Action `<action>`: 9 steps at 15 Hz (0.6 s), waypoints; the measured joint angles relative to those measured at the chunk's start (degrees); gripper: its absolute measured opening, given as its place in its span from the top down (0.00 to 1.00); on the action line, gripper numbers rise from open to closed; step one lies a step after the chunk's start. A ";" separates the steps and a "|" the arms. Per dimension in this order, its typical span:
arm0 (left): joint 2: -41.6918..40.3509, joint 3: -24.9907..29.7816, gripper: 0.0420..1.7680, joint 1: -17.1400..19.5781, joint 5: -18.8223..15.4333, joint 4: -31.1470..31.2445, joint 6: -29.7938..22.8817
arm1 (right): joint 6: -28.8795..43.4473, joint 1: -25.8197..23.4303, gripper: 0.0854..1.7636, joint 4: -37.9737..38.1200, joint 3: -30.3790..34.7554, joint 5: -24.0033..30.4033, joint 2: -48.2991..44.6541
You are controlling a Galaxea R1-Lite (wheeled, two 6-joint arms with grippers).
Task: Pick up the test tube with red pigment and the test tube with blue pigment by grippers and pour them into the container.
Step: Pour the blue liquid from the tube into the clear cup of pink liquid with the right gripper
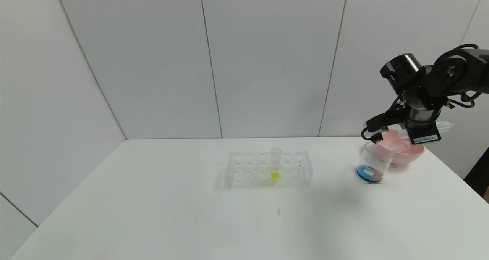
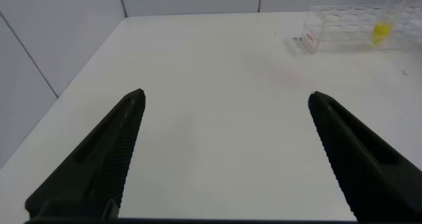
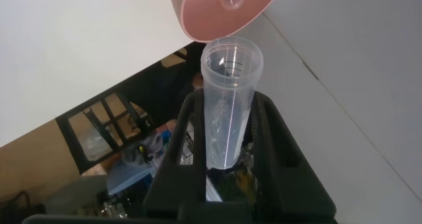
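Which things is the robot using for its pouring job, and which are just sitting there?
For the job:
- beaker, blue and red liquid inside
- empty tube, clamped in the right gripper
- pink bowl, takes the emptied tubes

Just sitting there:
- tube rack
- yellow tube in it
- left gripper, idle, jaws open

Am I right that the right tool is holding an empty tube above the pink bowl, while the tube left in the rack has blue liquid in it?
Not quite: the tube left in the rack has yellow liquid, as the head view shows. The rest holds: the right tool holds an empty tube above the pink bowl.
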 joint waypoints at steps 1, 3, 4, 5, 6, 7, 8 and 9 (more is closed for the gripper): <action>0.00 0.00 0.00 0.00 0.00 0.00 0.00 | 0.00 0.30 0.77 -0.05 0.00 0.02 -0.02; 0.00 0.00 0.00 0.00 0.00 0.00 0.00 | 0.35 0.87 0.77 -0.24 0.00 0.05 0.00; 0.00 0.00 0.00 0.00 0.00 0.00 0.00 | 0.48 1.08 0.77 -0.99 0.00 0.49 0.00; 0.00 0.00 0.00 0.00 0.00 0.00 0.00 | 0.52 1.22 0.77 -2.39 0.00 1.87 -0.06; 0.00 0.00 0.00 0.00 0.00 0.00 0.00 | 0.68 1.24 0.77 -3.58 0.00 4.63 -0.20; 0.00 0.00 0.00 0.00 0.00 0.00 0.00 | 1.21 0.98 0.77 -4.55 0.00 8.18 -0.46; 0.00 0.00 0.00 0.00 0.00 0.00 0.00 | 3.16 0.34 0.77 -5.10 0.00 11.76 -0.90; 0.00 0.00 0.00 0.00 0.00 0.00 0.00 | 6.35 -0.38 0.77 -5.32 0.00 14.35 -1.33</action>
